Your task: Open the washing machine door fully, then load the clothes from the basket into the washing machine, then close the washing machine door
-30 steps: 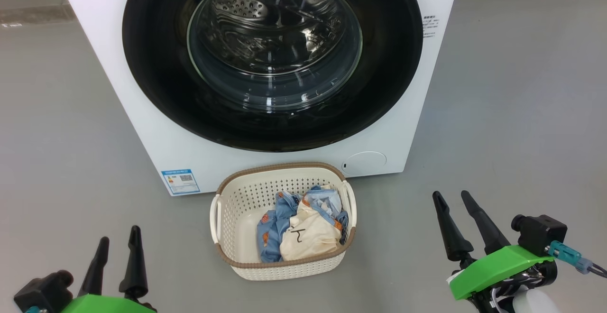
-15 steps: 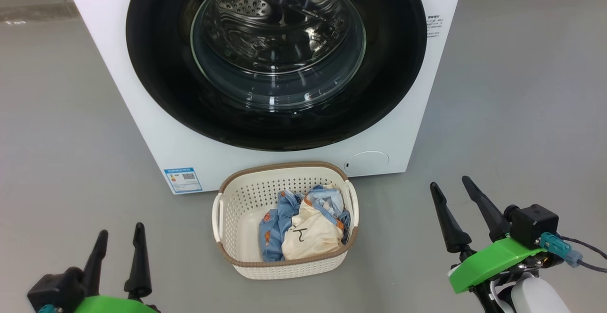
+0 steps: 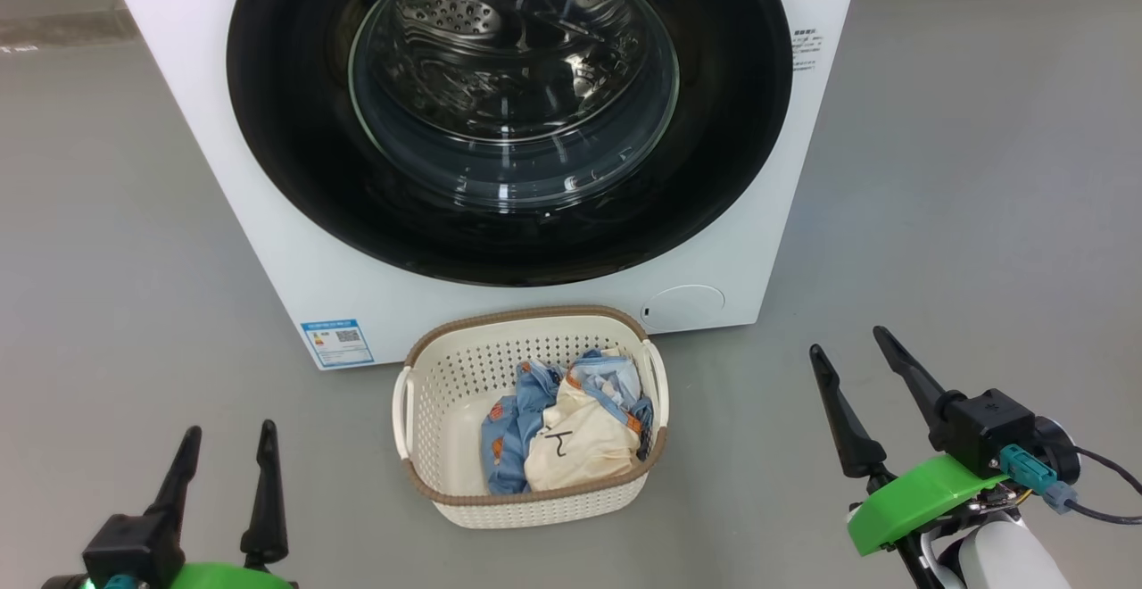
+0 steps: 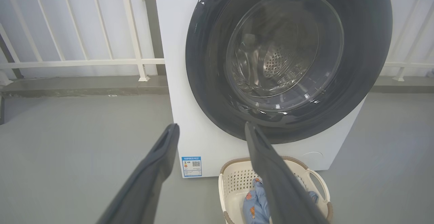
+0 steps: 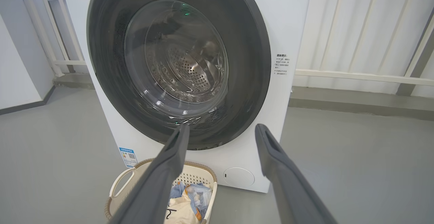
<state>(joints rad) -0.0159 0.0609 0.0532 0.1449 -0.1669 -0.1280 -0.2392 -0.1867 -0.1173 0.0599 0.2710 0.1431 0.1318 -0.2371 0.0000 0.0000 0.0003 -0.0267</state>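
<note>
The white washing machine (image 3: 268, 241) stands ahead with its round black door (image 3: 285, 152) shut flat against the front; the steel drum shows through the glass window (image 3: 513, 80). On the floor before it sits the cream basket (image 3: 446, 375), holding the clothes (image 3: 562, 428), a blue printed piece and a cream one. My left gripper (image 3: 227, 433) hovers open at the lower left, left of the basket. At the lower right my right gripper (image 3: 848, 339) is open too, right of the basket. The door (image 4: 210, 81) (image 5: 251, 57) and basket (image 4: 234, 180) (image 5: 120, 183) lie beyond each pair of spread fingers.
Grey floor (image 3: 981, 170) surrounds the machine on both sides. A white railing (image 4: 84, 61) and a low kerb run behind the machine. A blue label sticker (image 3: 337, 342) and a round flap (image 3: 682, 306) mark the machine's lower front.
The right gripper has risen a little and tilted; the left one has stayed at about the same height in the view. The head camera swayed a little. Both grippers stay open, the door shut.
</note>
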